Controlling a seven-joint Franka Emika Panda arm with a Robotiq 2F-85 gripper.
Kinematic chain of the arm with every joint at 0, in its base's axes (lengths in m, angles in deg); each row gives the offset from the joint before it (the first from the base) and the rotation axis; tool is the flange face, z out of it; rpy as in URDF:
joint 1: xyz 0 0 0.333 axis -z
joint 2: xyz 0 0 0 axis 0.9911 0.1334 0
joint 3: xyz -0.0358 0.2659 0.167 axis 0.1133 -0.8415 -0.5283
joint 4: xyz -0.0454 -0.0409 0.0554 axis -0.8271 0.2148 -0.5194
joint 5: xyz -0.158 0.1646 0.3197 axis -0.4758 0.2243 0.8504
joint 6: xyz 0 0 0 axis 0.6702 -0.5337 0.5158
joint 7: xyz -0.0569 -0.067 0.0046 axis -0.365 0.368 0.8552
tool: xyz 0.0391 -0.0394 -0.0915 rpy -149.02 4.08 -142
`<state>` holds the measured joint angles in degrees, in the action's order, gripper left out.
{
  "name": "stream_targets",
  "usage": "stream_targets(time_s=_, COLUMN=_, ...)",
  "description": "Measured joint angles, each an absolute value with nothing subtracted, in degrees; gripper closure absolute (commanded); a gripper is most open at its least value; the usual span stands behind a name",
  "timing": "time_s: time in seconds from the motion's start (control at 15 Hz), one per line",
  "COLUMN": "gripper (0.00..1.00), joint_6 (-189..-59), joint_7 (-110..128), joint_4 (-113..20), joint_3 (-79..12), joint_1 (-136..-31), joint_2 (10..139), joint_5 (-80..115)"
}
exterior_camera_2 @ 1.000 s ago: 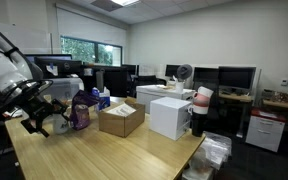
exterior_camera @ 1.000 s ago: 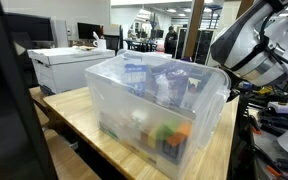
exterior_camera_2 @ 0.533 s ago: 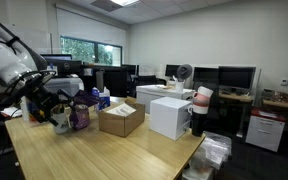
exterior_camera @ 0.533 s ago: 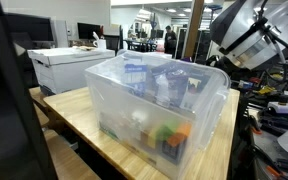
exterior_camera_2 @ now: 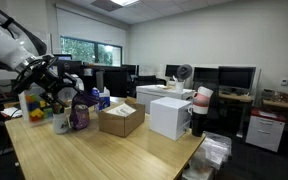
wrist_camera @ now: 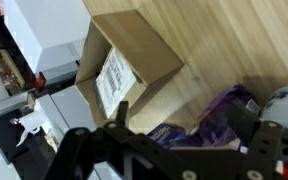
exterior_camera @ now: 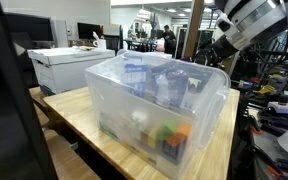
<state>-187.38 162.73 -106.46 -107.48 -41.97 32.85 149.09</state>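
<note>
Wrist view: cardboard box [wrist_camera: 134,50] bears white label [wrist_camera: 111,80], unreadable.

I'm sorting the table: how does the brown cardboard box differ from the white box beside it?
The cardboard box is brown and low; the white box is taller. The cardboard box carries a white label in the wrist view; the white box looks plain. Both stand on the wooden table.
</note>
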Motion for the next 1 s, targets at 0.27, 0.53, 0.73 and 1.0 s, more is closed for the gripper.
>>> stream_targets(time_s=0.27, gripper=0.0, joint_6=-187.4, joint_7=162.6, joint_4=-104.2, joint_3=-98.7, joint_1=-49.7, joint_2=33.0, joint_5=151.0)
stream_targets(time_s=0.53, gripper=0.0, joint_6=-187.4, joint_7=162.5, joint_4=-102.0, joint_3=-90.6, joint_1=-56.8, joint_2=33.7, joint_5=155.3)
stream_targets(time_s=0.73, gripper=0.0, joint_6=-187.4, joint_7=162.5, joint_4=-100.1, joint_3=-84.3, joint_1=-62.6, joint_2=34.3, joint_5=159.3)
stream_targets(time_s=1.0, gripper=0.0, joint_6=-187.4, joint_7=162.5, joint_4=-97.2, joint_3=-74.9, joint_1=-72.4, joint_2=35.1, joint_5=165.2)
